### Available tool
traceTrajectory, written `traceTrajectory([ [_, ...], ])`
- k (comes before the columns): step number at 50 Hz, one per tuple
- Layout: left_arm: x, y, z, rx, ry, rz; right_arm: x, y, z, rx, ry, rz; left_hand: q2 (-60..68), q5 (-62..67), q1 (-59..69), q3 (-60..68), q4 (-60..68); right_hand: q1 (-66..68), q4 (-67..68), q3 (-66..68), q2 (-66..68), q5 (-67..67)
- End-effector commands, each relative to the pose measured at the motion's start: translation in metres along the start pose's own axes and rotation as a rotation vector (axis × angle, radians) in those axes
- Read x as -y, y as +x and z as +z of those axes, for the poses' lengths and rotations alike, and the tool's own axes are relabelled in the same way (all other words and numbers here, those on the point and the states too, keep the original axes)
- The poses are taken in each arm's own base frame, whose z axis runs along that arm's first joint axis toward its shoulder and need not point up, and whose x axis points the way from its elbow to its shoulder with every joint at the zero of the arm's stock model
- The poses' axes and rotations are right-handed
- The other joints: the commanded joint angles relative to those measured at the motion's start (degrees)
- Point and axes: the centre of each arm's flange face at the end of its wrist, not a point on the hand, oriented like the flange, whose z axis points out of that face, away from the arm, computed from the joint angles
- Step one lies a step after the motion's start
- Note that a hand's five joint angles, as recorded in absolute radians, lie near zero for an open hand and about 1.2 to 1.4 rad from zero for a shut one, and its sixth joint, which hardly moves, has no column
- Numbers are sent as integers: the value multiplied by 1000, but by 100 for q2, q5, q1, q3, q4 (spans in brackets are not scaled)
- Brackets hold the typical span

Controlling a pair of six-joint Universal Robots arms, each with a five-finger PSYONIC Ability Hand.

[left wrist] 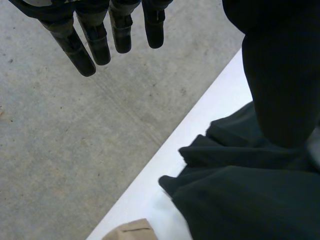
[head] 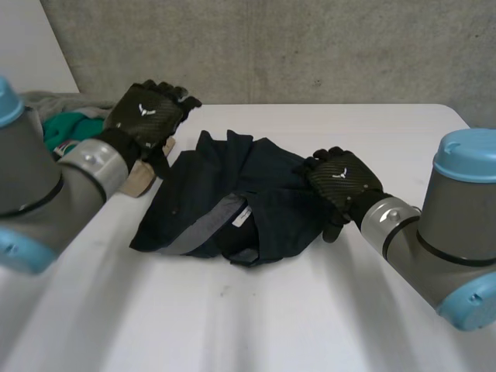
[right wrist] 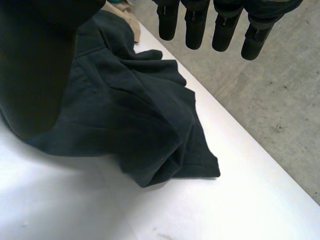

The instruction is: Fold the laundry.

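Navy-blue cloth, a crumpled dark shirt (head: 232,194), is lying in the middle of the white table (head: 256,318), bunched into loose folds with a strip of its grey inner lining (head: 213,221) and a small white label (head: 240,219) showing near the front edge. The black left hand (head: 147,116) is hovering by the shirt's far left corner, above a folded beige cloth (head: 142,180). In the left wrist view its fingers (left wrist: 95,42) are hanging straight and slightly spread, gripping nothing, with grey concrete behind them and the shirt (left wrist: 240,200) lying beside the palm. The black right hand (head: 341,177) is sitting at the shirt's right edge. In the right wrist view its fingers (right wrist: 195,30) are reaching out straight and apart beyond the cloth, closing on nothing, while the shirt (right wrist: 130,115) is spreading under the palm; whether the palm is touching the fabric I cannot tell. At the table's far left corner, a green garment (head: 66,128) and a grey garment (head: 54,102) are lying heaped together just behind the beige cloth (left wrist: 131,231).
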Motion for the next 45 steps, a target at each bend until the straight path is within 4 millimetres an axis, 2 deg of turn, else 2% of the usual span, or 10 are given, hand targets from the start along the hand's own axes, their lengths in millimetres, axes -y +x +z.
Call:
traceTrajectory([
  [1,-28,-14,58,-30,-69,3,-5,0,22,-9,-21,-12,-137,-247,-138,-178,-114,-282,-183,-175,-178,-277],
  [8,-83,-10,88,-199,-242,56,-19,-6,38,-5,-77,-17,-69,-178,-70,-109,-46,-282,-183,-175,-178,-277],
  [16,-112,-4,94,-309,-334,118,-38,-16,58,-15,-69,-24,282,173,282,242,305,204,303,311,308,209],
  [20,-111,-3,96,-302,-325,98,-43,-16,63,-30,-61,-27,4008,3898,4007,3967,4031,3760,3859,3868,3864,3765],
  [21,-109,-1,96,-298,-326,86,-42,-12,65,-51,-51,-23,6100,5991,6099,6059,6123,5703,5803,5811,5808,5709],
  [22,-106,0,96,-298,-326,81,-42,-9,67,-64,-46,-23,6671,6561,6670,6630,6694,6708,6807,6815,6812,6713],
  [29,-69,-9,92,-121,-298,45,-25,30,92,-180,80,-49,6843,6733,6842,6802,6866,6718,6817,6825,6822,6723],
  [36,5,-6,57,41,-214,-64,38,107,119,-346,448,-36,6843,6733,6842,6802,6866,6718,6817,6825,6822,6723],
  [40,37,25,26,30,-183,-172,64,133,134,-286,711,65,6843,6733,6842,6802,6866,6718,6817,6825,6822,6723],
  [45,47,80,3,-19,-178,-318,56,138,152,-159,810,157,6843,6733,6842,6802,6866,6718,6817,6825,6822,6723],
])
